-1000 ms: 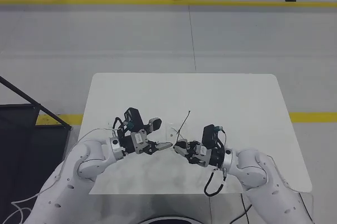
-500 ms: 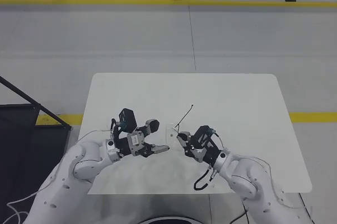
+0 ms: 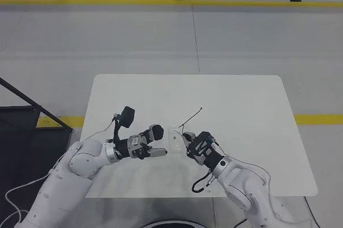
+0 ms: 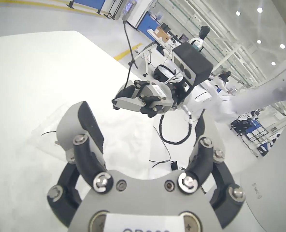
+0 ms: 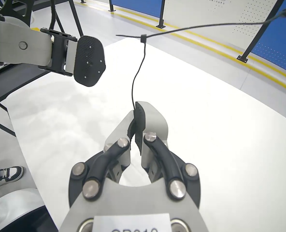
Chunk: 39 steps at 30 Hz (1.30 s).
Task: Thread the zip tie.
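**Top view.** The white, round-cornered table (image 3: 245, 102) fills the middle of the frame. The left gripper (image 3: 160, 142) sits just below and left of centre, jaws spread and holding nothing. Just to its right, the right gripper (image 3: 187, 141) is clenched on the thin black plastic zip tie (image 3: 192, 117). The tie slants toward the upper right, raised off the table. A small clear plastic bag (image 3: 174, 135) lies flat on the table between the two grippers.

**Left wrist view.** The left gripper's fingers (image 4: 89, 121) stand wide apart, with nothing between them. Beyond them the right gripper (image 4: 117, 102) pinches the zip tie (image 4: 126, 49), which stands upright. The bag (image 4: 46, 126) lies beside one finger.

**Right wrist view.** The pads (image 5: 139, 117) are closed on the tie's end. The strand (image 5: 143, 56) climbs to a small block, where a long strand crosses it. Whether this is one tie or two cannot be told. A perforated pad (image 5: 89, 61) of the left gripper is near the tie but apart from it.
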### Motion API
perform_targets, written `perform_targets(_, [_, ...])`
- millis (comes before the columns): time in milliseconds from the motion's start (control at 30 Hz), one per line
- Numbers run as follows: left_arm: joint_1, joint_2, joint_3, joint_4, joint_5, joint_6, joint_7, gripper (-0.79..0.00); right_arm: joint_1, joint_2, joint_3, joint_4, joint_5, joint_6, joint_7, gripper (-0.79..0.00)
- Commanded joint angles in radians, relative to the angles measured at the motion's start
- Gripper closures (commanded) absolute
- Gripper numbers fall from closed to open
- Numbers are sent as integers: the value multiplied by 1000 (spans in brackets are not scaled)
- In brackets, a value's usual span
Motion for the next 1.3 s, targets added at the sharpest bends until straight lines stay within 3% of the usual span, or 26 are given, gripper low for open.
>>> perform_targets(0, [0,0,0,0,-1,0,-2,-785,0,0,0,0,0,0,0,0])
perform_targets(100, [8,-4,15,-9,-27,29,23,-785,-1,0,0,-1,-2,0,-2,0])
perform_targets(200, [0,-12,56,10,-172,57,18,-785,-15,-1,-3,-13,-62,49,5,0])
perform_targets(400, [-74,-25,122,94,-480,132,-113,-785,-18,-9,-24,-26,-130,115,35,0])
perform_targets(533, [-113,-33,144,143,-600,147,-196,-785,-15,-16,-41,-32,-174,148,53,0])
perform_targets(633, [-133,-39,157,171,-631,160,-227,-610,-13,-21,-56,-36,-208,170,59,0])
perform_targets(733, [-148,-45,170,190,-650,167,-251,-382,-13,-26,-66,-38,-231,195,74,0])
perform_targets(1100, [-179,-64,194,234,-664,172,-269,-265,-13,-40,-76,-37,-262,218,91,0])
perform_targets(1267, [-188,-71,197,246,-667,175,-270,-259,-16,-45,-72,-38,-272,219,94,0])
